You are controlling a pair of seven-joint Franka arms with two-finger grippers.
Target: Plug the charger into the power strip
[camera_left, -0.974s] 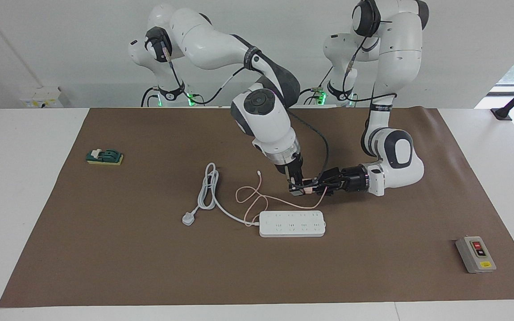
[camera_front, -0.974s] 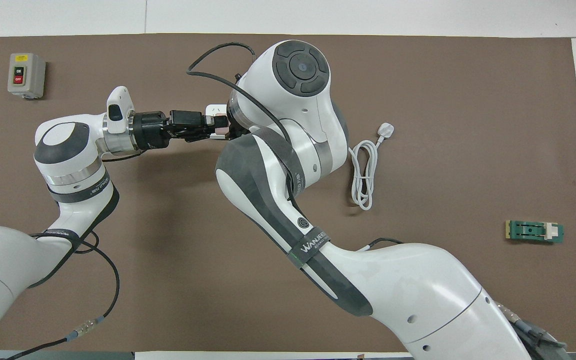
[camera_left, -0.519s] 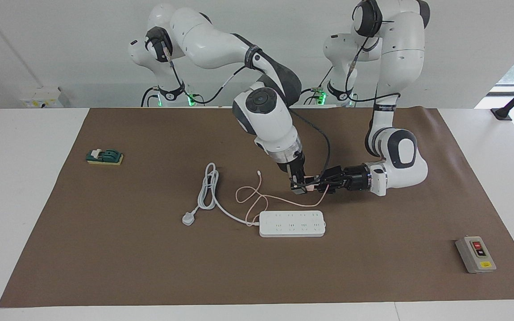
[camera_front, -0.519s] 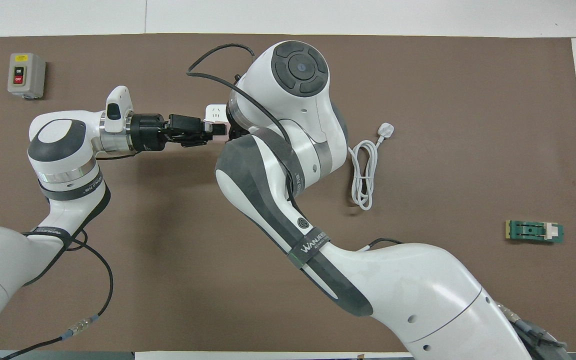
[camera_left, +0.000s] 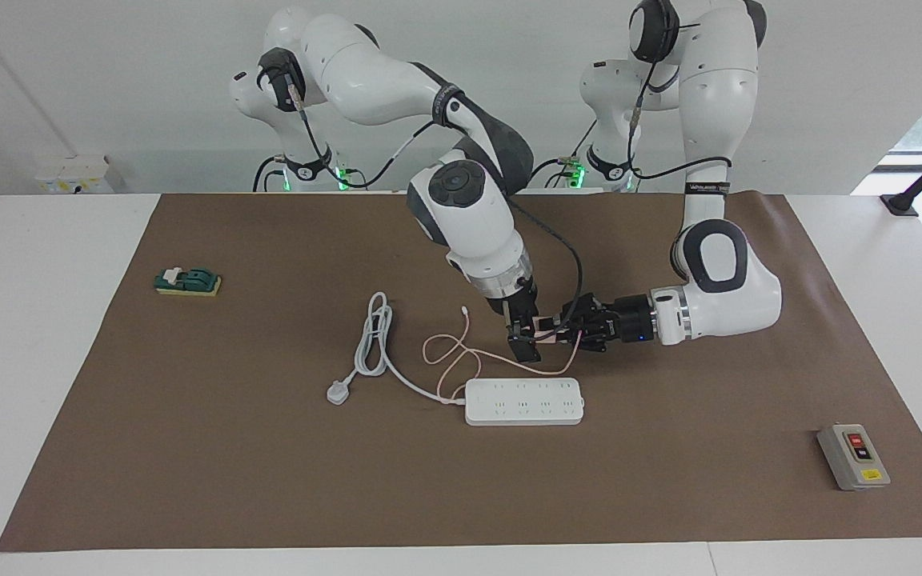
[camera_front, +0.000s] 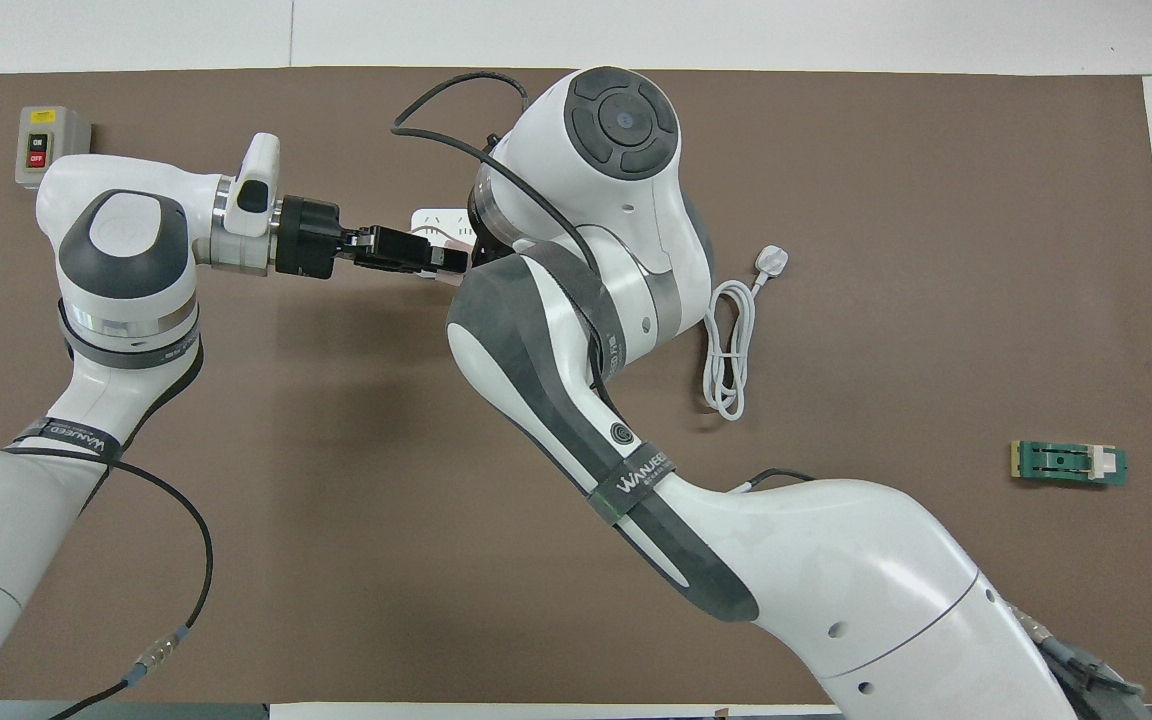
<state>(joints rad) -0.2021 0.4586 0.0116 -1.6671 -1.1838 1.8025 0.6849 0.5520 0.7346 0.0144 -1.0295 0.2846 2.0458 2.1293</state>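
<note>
The pale-pink charger hangs in the air between both grippers, over the brown mat beside the power strip. My left gripper reaches in level and is shut on the charger. My right gripper points down right beside the charger, open, with its fingertips higher than the charger. The thin pink cable trails in loops on the mat. The long white power strip lies flat with its sockets up. In the overhead view the left gripper shows. The right arm hides most of the strip and the right gripper.
The strip's thick white cord is coiled toward the right arm's end and ends in a grey-white three-pin plug. A grey box with red and black buttons sits near the left arm's end. A green block lies near the right arm's end.
The left gripper has stayed at about the same height with the charger and its elbow has swung outward. The right gripper has drawn slightly away toward its own end and stands off the charger.
</note>
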